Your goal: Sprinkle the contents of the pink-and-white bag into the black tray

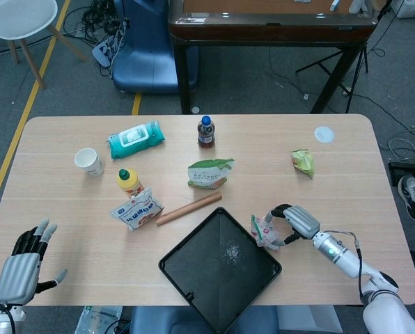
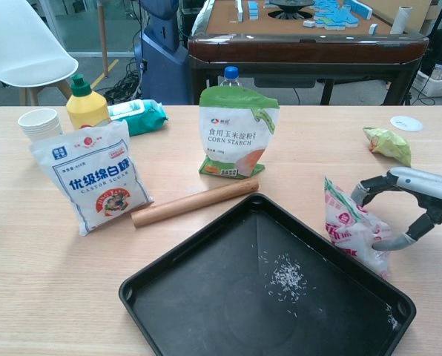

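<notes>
The right hand (image 2: 406, 208) has its fingers (image 2: 397, 242) curled around the crumpled pink-and-white plastic bag (image 2: 352, 228), which stands on the table (image 2: 58, 282) touching the right edge of the square black tray (image 2: 199, 311) holding scattered white grains (image 2: 284, 278).

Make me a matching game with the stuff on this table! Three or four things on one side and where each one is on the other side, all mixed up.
Things:
1. paper cup
2. rolling pin
3. white grains
4. pink-and-white bag

Places:
A. inside the black tray
B. next to the right hand, by the tray's edge
C. far left, near the yellow bottle
D. between the tray and the corn starch bag

Pairs: 1-C, 2-D, 3-A, 4-B
</notes>
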